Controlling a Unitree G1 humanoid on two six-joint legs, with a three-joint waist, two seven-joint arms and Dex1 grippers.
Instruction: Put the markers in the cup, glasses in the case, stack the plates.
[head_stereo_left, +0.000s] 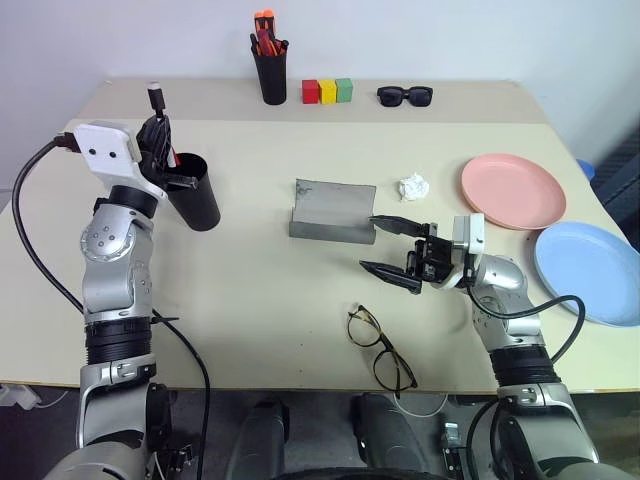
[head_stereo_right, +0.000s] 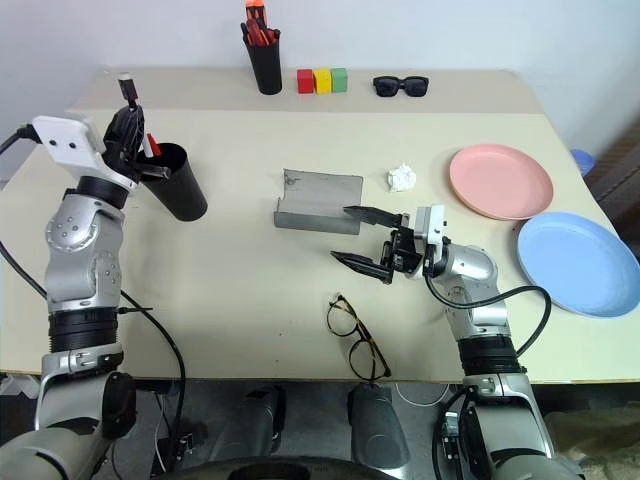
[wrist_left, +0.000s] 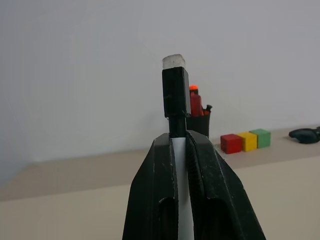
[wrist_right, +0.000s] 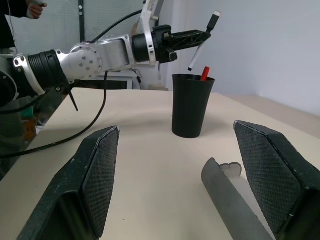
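Beige table (head_stereo_left: 250, 300), plain white wall (head_stereo_left: 450, 40)

Between the black fingers (wrist_left: 210, 200) of the left gripper (wrist_left: 181, 145) sits a white-bodied marker (wrist_left: 176, 100) with a black cap. Just beyond them, the cup (head_stereo_left: 197, 195) is plain black, and a red cap (wrist_right: 205, 73) shows at its rim. The right gripper (head_stereo_left: 393, 248) has black fingers (wrist_right: 97, 170) with a fine cross-hatched pattern. Beside them lies the grey case (head_stereo_left: 333, 211). The glasses (head_stereo_left: 378, 349) are dark-rimmed with clear lenses. One plate (head_stereo_left: 513, 190) is salmon pink, the other plate (head_stereo_left: 590, 272) light blue. The worktop (head_stereo_left: 250, 290) is pale beige. Three blocks (head_stereo_left: 328, 91) are red, yellow and green.
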